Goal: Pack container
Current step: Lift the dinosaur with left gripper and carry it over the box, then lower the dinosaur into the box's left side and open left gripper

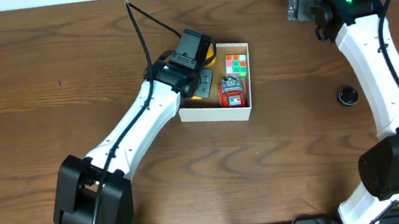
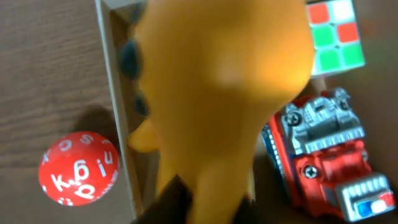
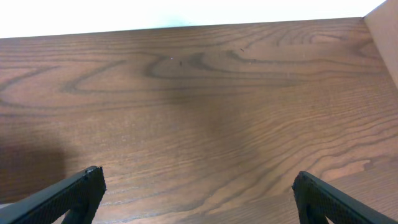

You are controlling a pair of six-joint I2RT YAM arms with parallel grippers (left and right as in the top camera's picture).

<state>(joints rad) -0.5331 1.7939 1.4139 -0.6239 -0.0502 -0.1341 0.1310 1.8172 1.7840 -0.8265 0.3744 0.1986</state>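
Observation:
The container (image 1: 215,113) is a shallow white box with a brown inside, at mid-table. In it lie a colour cube (image 1: 236,64) and a red toy fire truck (image 1: 232,93). My left gripper (image 1: 203,57) is over the box's left part, shut on a yellow-orange rubber toy (image 1: 210,53). In the left wrist view the yellow toy (image 2: 230,93) fills the middle between the jaws (image 2: 211,194), over the box's inside, with the cube (image 2: 336,37) and the truck (image 2: 323,155) to its right. My right gripper (image 1: 300,2) is open and empty at the far right, its jaws (image 3: 196,186) over bare wood.
A red ball with white letters (image 2: 78,169) lies on the table just outside the box's left wall; the arm hides it from overhead. A small black round object (image 1: 347,95) sits on the table right of the box.

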